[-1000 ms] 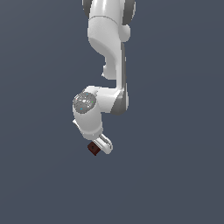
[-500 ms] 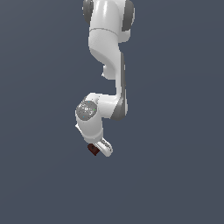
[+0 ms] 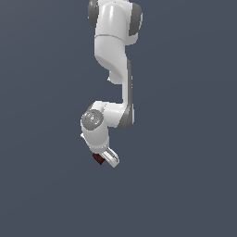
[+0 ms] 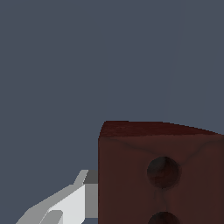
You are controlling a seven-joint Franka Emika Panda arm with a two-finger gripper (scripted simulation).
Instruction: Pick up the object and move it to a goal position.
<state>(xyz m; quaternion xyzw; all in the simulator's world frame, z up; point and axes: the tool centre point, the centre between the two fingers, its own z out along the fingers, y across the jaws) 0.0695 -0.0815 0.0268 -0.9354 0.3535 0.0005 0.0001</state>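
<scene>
The object [image 3: 97, 158] is a small dark reddish-brown block held at the tip of my white gripper [image 3: 103, 160], which is shut on it. It hangs under the bent wrist of the arm [image 3: 113, 60], against the plain grey-blue background. In the wrist view the object [image 4: 162, 175] fills the lower corner, showing two dark round holes on its face. One white finger [image 4: 70, 203] lies against its side. The other finger is out of that view.
A uniform dark grey-blue surface [image 3: 185, 139] fills the exterior view around the arm. No other object or marker shows.
The wrist has sunk slightly and turned. The object has stayed where it was while the gripper came down to it, and has barely shifted in the exterior view.
</scene>
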